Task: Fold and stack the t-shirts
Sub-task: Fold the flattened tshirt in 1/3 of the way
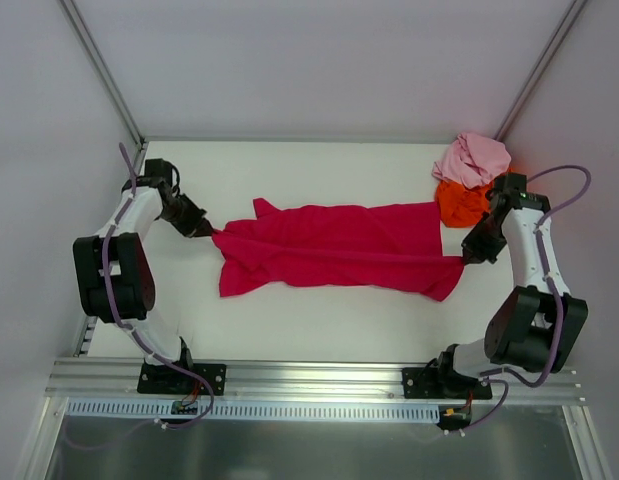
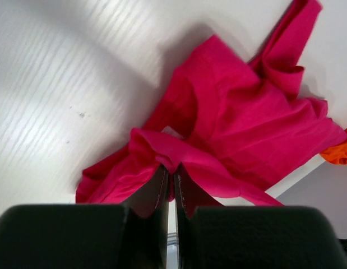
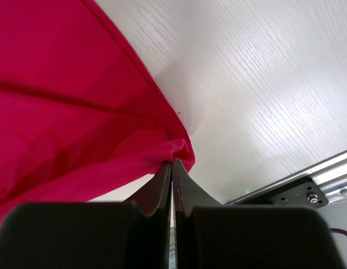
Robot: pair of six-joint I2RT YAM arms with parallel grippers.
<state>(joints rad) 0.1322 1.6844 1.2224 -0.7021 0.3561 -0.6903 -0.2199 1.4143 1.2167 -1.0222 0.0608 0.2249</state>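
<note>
Stretching the crimson shirt (image 1: 339, 245) lengthwise over the worktop (image 1: 319, 320), with the left claw (image 2: 170, 168) pressed together on a bunched fold at one end and the right claw (image 3: 172, 163) pressed together on a corner of the hem at the other. Lying mostly flat but wrinkled between the two claws, with a sleeve poking out just beyond the left claw and a long crease running from pinch to pinch. Waiting just beyond the right claw: a pale pink shirt (image 1: 474, 158) heaped on an orange shirt (image 1: 461, 203), both crumpled, the orange one touching or nearly touching the crimson hem.

Probably spreading the first shirt before any fold, so early in the task.

To do this well:
- Draw the claws gently apart until taut along that crease, and no harder, to avoid pulling the thin corner out of the right claw.
- Lift only enough to free the cloth from the worktop.
- Lay it down away from the heap beyond the right claw, to avoid dragging the orange shirt along.
- Check the left claw's pinch. Seemingly several layers rather than one edge, likely to leave a lump in the fold.
- Move both claws at a matched pace to avoid skewing the shirt.
</note>
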